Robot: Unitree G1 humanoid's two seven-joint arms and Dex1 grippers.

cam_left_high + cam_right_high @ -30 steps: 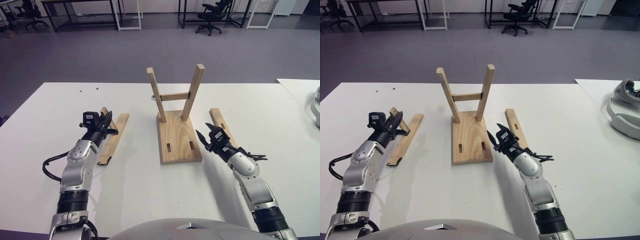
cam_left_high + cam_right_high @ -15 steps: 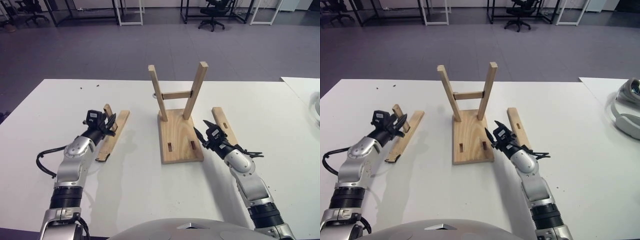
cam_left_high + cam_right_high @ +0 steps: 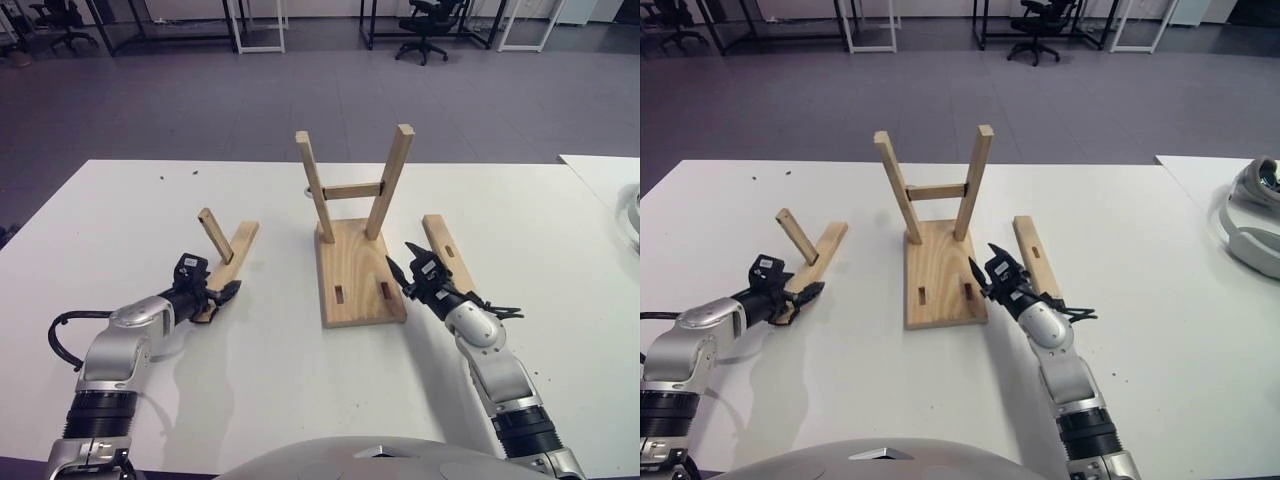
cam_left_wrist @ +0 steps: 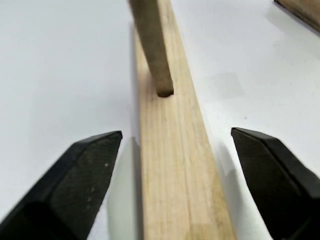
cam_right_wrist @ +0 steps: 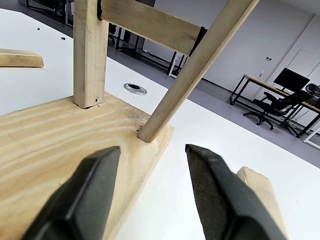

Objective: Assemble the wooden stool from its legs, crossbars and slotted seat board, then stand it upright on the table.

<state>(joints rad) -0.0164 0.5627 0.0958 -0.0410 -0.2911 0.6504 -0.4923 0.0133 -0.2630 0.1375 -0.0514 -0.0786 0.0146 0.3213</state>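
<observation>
Table (image 3: 300, 380) bears seat board (image 3: 360, 290), left leg (image 3: 236, 255), right leg (image 3: 443, 245).

At the centre of the frame we see the seat board (image 3: 360, 285) lying flat on the table (image 3: 290, 385). Two upright legs (image 3: 313, 200) stand in its far end, with a crossbar (image 3: 351, 191) between them. Left of centre lies a loose leg (image 3: 236, 258) with a short crossbar (image 3: 212, 233) rising from its far part. The left gripper (image 3: 225, 297) straddles its near end. Right of the board lies another leg (image 3: 447, 250), and the right gripper (image 3: 399, 255) sits between board and leg, near the board's right edge.
</observation>
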